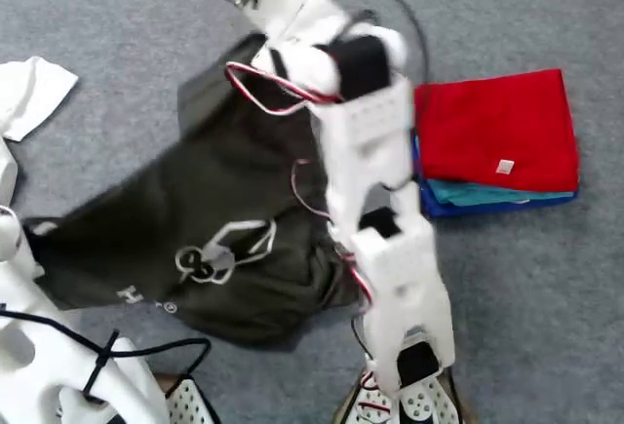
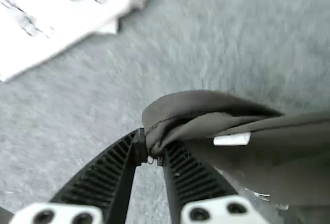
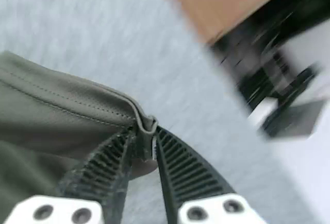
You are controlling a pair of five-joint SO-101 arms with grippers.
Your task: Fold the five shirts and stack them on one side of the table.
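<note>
Dark shirt [image 1: 224, 229] cloth is held only by a thin edge in each clamped gripper tip, the left gripper [image 2: 152, 152] and the right gripper [image 3: 146, 140], so a sharp tug could likely slip it free. It hangs spread between them over the bench [image 1: 546, 288], beside the folded stack [image 1: 497, 141].

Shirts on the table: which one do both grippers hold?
The dark olive shirt, pinched by the left gripper and right gripper; red shirt, blue shirt, white shirt lie free.

The dark shirt [image 1: 244, 219] is matt, soft cloth; the grey table cover [image 1: 526, 288] looks fuzzy.
</note>
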